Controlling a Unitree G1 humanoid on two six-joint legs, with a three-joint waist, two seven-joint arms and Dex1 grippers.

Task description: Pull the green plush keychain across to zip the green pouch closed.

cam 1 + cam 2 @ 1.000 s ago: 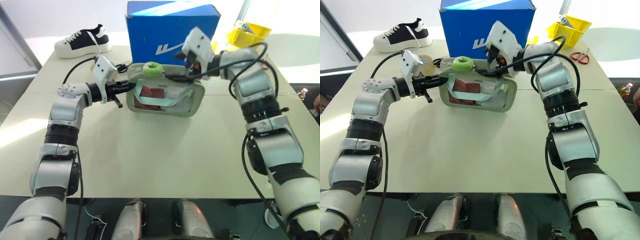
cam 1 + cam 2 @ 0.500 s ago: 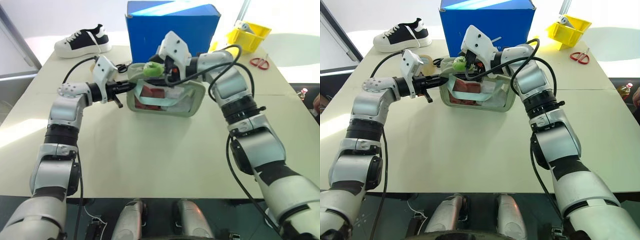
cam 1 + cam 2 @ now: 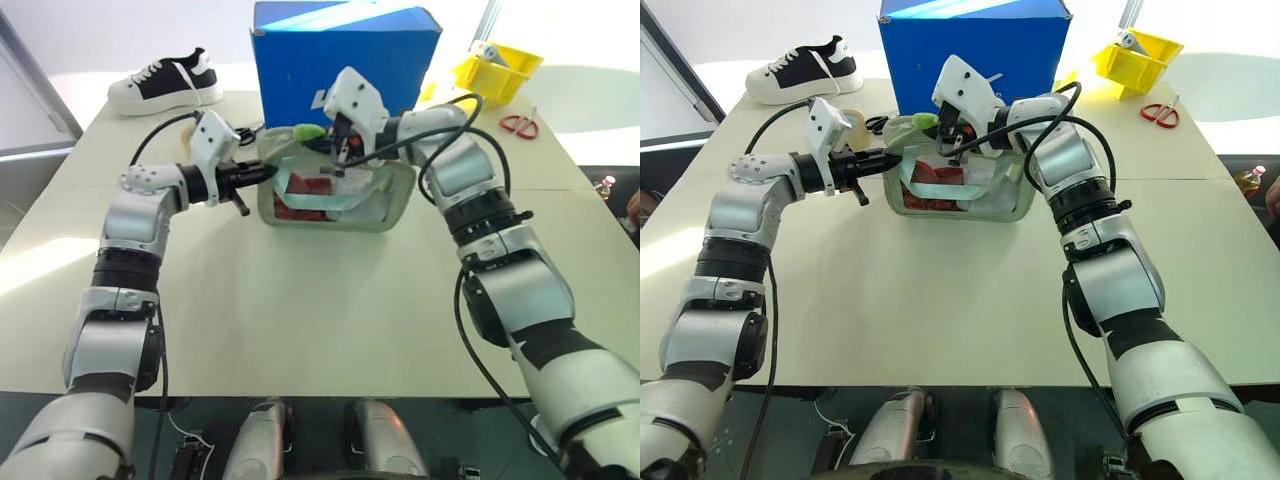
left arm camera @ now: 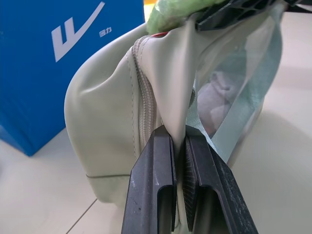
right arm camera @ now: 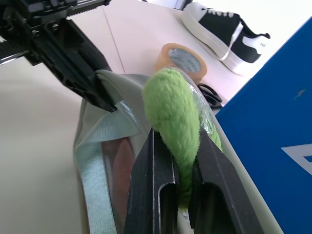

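My right pincer [image 5: 181,192] is pressed onto the green plush keychain [image 5: 173,124], the fuzzy ring squeezed flat between the two black fingers so that it bulges out above them. The keychain sits at the top of the green pouch [image 3: 335,195], toward the pouch's left end, just in front of the blue box [image 3: 345,55].

My left pincer [image 4: 179,192] is clamped on a fold of the pouch's pale fabric at that same left end, right beside the zipper seam (the material runs straight down between the fingers). Seen from my head, the left pincer [image 3: 250,175] comes in level from the left side and the right one reaches in from the right over the pouch's top, so the two meet close together at the one end.

The pouch stands upright on the counter [image 3: 330,300], its clear window side facing me with something red showing inside and a pale ribbon-like strap draped across it.

Behind the pouch's left end lies a tan tape roll [image 5: 181,61]. A black-and-white sneaker [image 3: 167,82] rests at the far left of the counter, well apart. A yellow bin [image 3: 497,65] and red-handled scissors [image 3: 518,123] are at the far right.
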